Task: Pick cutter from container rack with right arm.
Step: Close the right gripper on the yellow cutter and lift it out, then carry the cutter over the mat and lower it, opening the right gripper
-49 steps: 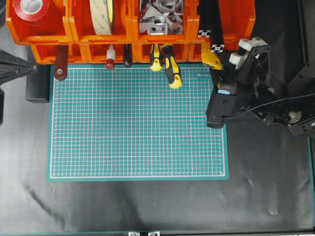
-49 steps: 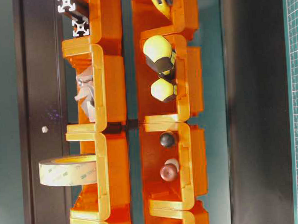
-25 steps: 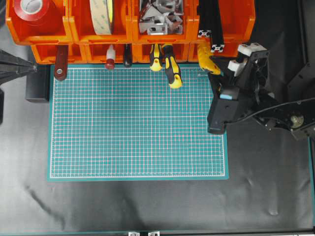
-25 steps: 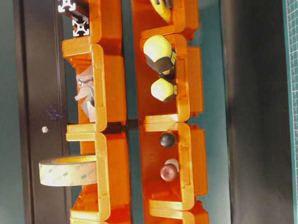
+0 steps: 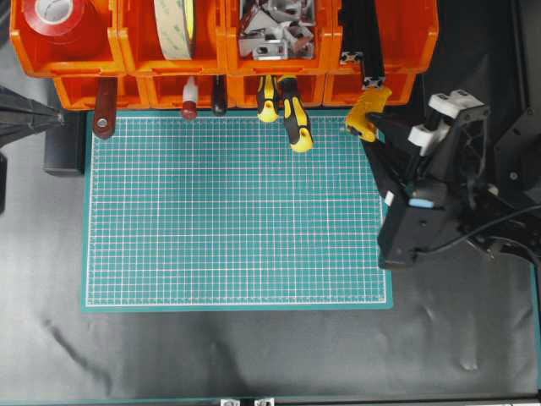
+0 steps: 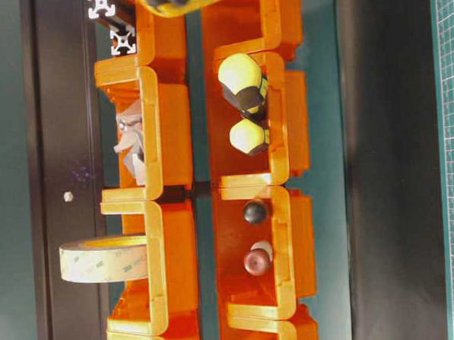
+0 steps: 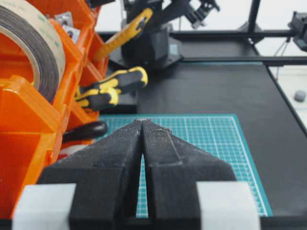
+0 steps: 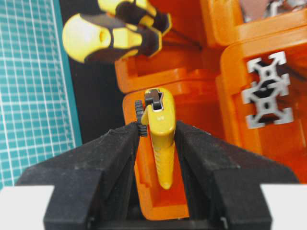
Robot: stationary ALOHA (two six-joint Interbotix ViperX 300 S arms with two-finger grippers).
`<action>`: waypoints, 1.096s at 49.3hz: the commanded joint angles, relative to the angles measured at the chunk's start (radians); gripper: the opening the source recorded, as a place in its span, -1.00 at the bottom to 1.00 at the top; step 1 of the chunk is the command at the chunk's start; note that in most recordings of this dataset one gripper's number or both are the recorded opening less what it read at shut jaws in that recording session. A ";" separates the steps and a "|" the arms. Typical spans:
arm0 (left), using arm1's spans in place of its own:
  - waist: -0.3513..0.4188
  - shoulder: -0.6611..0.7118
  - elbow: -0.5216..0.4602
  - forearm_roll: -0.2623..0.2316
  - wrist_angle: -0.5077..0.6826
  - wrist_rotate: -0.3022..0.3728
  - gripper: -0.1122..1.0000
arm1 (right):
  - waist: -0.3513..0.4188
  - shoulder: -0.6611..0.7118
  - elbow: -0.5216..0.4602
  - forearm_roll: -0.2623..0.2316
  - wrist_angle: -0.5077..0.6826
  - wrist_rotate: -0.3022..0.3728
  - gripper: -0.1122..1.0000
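The cutter (image 5: 365,112), slim and yellow, is clamped between the black fingers of my right gripper (image 5: 370,127), which is shut on it. It hangs tilted in front of the lower right bin of the orange container rack (image 5: 224,63). In the right wrist view the cutter (image 8: 160,136) stands upright between the pads (image 8: 120,148), with an orange bin (image 8: 192,96) behind it. The left wrist view shows the cutter (image 7: 125,34) raised at a slant. My left gripper (image 7: 143,122) is shut and empty, at the table's far left (image 5: 25,114).
Two yellow-and-black screwdrivers (image 5: 296,123) stick out of the lower bin next to the cutter's bin. Tape rolls (image 5: 173,25), metal brackets (image 5: 270,30) and black aluminium profiles (image 5: 363,51) fill the upper bins. A green cutting mat (image 5: 228,211) lies in front of the rack.
My right gripper has pulled back from the rack, toward the front and right, drawing the cutter out of the lower bin. Its jaws have closed slightly. The left arm has not moved.
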 commanded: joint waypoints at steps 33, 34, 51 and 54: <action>-0.026 -0.052 -0.018 0.003 0.063 -0.003 -0.80 | 0.121 0.149 -0.304 -0.009 -0.307 0.000 -0.33; -0.026 -0.054 -0.020 0.003 0.063 -0.003 -0.80 | 0.112 0.160 -0.304 -0.009 -0.321 0.000 -0.33; -0.061 -0.106 -0.040 0.003 0.069 -0.003 -0.80 | -0.098 0.265 -0.209 -0.061 -0.769 -0.008 -0.33; -0.067 -0.112 -0.044 0.003 0.061 -0.003 -0.80 | -0.141 0.281 -0.190 -0.094 -0.827 -0.006 -0.33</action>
